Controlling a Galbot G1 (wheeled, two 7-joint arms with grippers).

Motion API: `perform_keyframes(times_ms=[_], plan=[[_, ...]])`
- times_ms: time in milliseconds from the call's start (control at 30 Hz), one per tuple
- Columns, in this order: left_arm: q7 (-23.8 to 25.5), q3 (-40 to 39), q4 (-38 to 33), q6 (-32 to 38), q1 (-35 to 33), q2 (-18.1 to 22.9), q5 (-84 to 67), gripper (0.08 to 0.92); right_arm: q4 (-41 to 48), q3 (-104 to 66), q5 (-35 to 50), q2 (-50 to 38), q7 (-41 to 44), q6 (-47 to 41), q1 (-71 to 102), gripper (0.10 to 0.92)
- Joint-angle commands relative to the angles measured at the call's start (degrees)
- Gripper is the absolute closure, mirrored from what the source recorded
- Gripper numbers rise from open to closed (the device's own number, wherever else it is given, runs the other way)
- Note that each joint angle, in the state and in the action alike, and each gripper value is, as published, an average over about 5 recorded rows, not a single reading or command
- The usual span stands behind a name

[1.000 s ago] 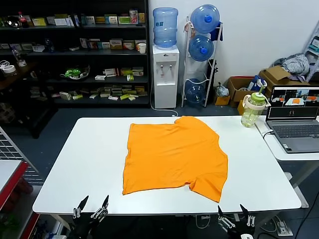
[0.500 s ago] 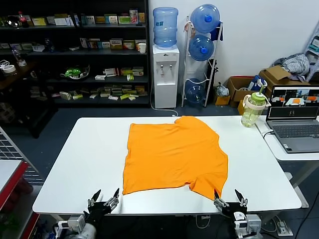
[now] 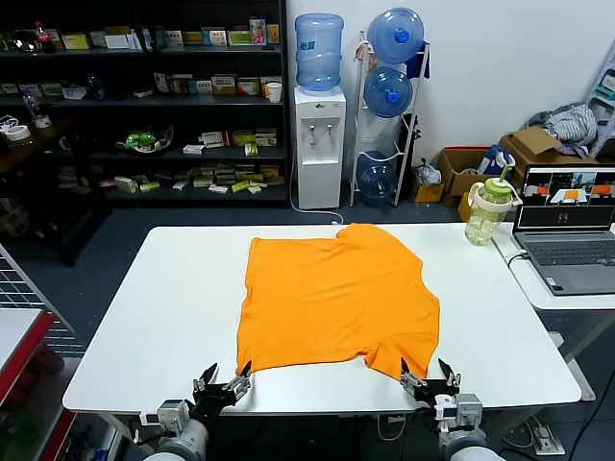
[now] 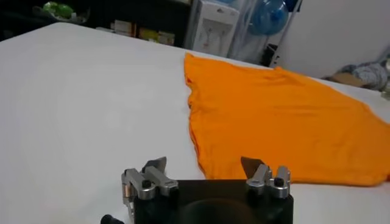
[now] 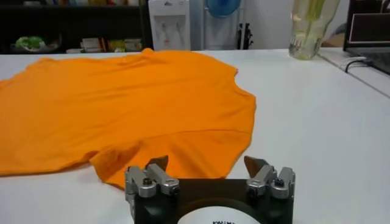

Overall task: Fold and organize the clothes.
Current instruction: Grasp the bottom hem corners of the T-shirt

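The bright orange T-shirt (image 3: 332,303) lies spread flat on the white table (image 3: 173,317), with a sleeve hanging toward the front right. My left gripper (image 3: 225,377) is open and empty at the table's front edge, just before the shirt's front left corner (image 4: 210,167). My right gripper (image 3: 424,371) is open and empty at the front edge, just before the front right sleeve (image 5: 177,146). In the left wrist view the left gripper (image 4: 204,162) faces the shirt's hem (image 4: 274,122). In the right wrist view the right gripper (image 5: 207,161) faces the sleeve.
A clear bottle with a green lid (image 3: 487,212) stands at the table's back right corner, also in the right wrist view (image 5: 312,27). An open laptop (image 3: 567,226) sits on a side table to the right. Shelves and a water dispenser (image 3: 318,120) stand behind.
Both grippers have moved forward toward the shirt's front corners. The shirt has not moved.
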State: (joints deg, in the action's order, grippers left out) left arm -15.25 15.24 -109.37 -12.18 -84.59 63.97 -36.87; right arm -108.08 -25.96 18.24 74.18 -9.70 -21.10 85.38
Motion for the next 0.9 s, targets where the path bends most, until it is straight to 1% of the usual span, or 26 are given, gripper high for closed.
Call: perform_keyframes(times_ms=[33, 133, 233, 633, 733, 900], plan=[[-0.4, -2.3, 0.1, -1.7, 1.7, 0.3, 0.7, 0.177, 1.5, 0.7, 0.4, 0.1, -0.2, -0.8, -1.9, 0.348], [-0.4, -2.6, 0.3, -1.7, 1.7, 0.4, 1.5, 0.184, 1.6, 0.8, 0.5, 0.2, -0.1, -1.0, -1.8, 0.434], [-0.4, -2.9, 0.7, -1.6, 1.7, 0.6, 2.2, 0.232, 1.6, 0.8, 0.6, 0.2, -0.1, -1.2, -1.7, 0.521], [-0.6, -3.6, 2.8, -1.2, 2.4, 1.4, 5.0, 0.576, 1.0, 0.4, 0.8, 0.0, 0.3, -0.7, -0.6, 0.860], [-0.7, -3.5, 2.8, -1.0, 2.2, 1.4, 5.3, 0.662, 0.8, 0.3, 0.9, -0.1, 0.4, -0.4, -0.5, 0.899], [-0.9, -3.4, 2.3, -0.2, 1.6, 1.2, 5.5, 0.809, -0.1, 0.3, 1.3, -0.2, 0.3, 0.1, 0.2, 0.901]])
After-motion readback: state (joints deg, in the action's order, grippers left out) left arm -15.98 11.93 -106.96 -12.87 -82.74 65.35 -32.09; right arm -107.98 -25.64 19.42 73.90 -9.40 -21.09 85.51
